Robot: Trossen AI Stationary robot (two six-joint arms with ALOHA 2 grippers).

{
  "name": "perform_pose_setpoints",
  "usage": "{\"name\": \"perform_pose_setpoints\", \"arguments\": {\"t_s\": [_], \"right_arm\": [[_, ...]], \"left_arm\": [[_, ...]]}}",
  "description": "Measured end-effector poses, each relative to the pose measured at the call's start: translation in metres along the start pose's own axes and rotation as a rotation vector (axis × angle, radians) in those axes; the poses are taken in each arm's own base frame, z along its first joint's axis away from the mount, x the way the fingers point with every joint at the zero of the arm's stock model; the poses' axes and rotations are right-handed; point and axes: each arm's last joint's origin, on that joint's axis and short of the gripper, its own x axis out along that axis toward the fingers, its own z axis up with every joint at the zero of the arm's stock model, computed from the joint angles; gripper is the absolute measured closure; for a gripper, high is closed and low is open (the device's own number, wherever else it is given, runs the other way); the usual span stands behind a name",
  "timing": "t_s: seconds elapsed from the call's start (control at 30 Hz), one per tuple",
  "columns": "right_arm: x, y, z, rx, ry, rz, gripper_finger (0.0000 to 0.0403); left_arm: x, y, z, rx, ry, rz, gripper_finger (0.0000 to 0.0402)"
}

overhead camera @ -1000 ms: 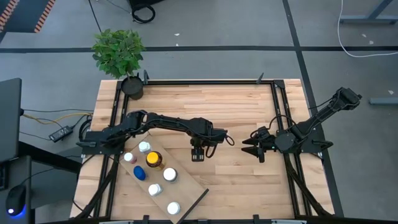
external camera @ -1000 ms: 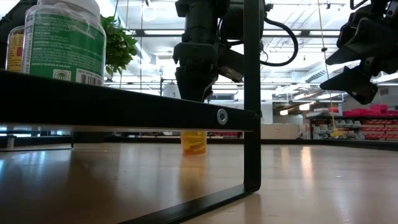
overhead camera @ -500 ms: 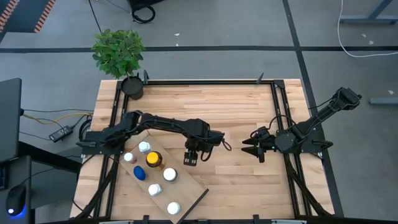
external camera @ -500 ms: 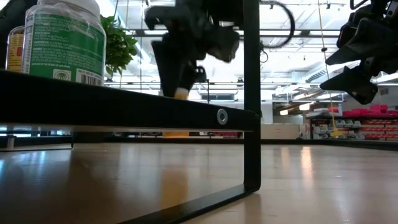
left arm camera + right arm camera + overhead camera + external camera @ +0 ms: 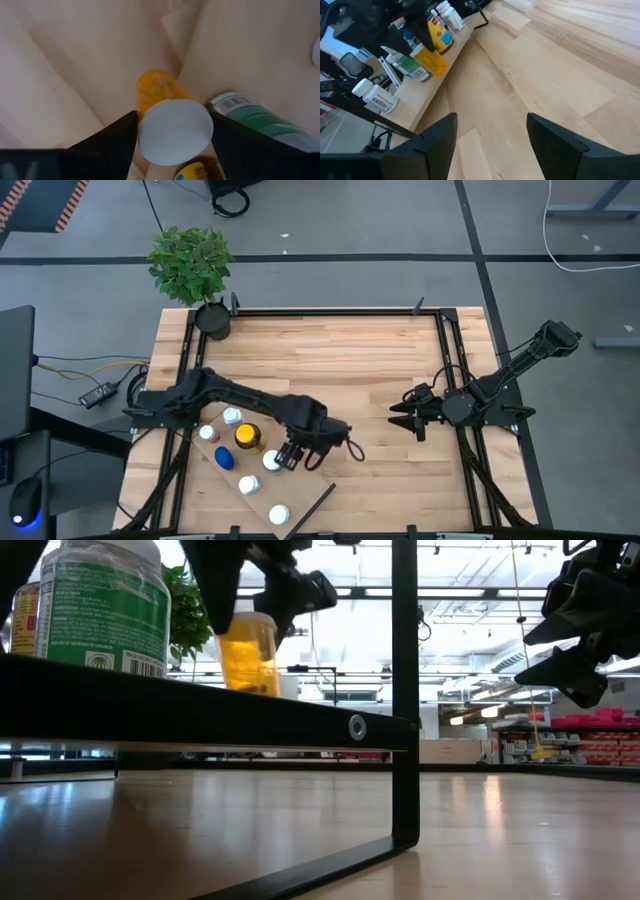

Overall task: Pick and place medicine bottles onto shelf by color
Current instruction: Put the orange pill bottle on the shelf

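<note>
My left gripper (image 5: 289, 456) is shut on an orange see-through bottle (image 5: 248, 652) with a white cap, over the right edge of the pale shelf (image 5: 303, 483). On the shelf stand several bottles: a green-labelled one (image 5: 105, 605) with a white cap (image 5: 272, 461), an amber one with a yellow cap (image 5: 246, 436), a blue-capped one (image 5: 224, 459), a pinkish one (image 5: 207, 434) and other white-capped ones (image 5: 232, 416). My right gripper (image 5: 400, 418) waits open above the table's right side, holding nothing. My left gripper pinches the orange bottle's white cap (image 5: 146, 136) between its two fingers, one on each side. The fingers come from above, pointing down. The bottle's orange body (image 5: 156, 91) hangs below them, slightly tilted, clear of the table; whether its bottom touches the shelf I cannot tell.
A potted plant (image 5: 212, 319) stands at the far left corner. Black frame rails (image 5: 330, 311) run round the tabletop, and a black upright (image 5: 404, 690) stands at the shelf's end. Bare wood (image 5: 350, 360) lies in the middle and far part of the table.
My left gripper has lifted the orange bottle off the table's middle and carried it up and toward the near left edge, to the shelf. Its wrist has rolled on the way. The bottle, then standing on the table, now hangs beside the green-labelled bottle.
</note>
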Motion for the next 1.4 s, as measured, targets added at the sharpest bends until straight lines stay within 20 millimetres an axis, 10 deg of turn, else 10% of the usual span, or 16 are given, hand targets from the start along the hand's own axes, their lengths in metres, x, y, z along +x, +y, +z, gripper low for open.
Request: {"name": "perform_pose_setpoints", "arguments": {"t_s": [1.4], "right_arm": [[0.0, 0.001, -0.004, -0.083, 0.108, 0.073, 0.0157]], "left_arm": [[-0.066, -0.041, 0.021, 0.01, -0.255, -0.019, 0.0184]]}}
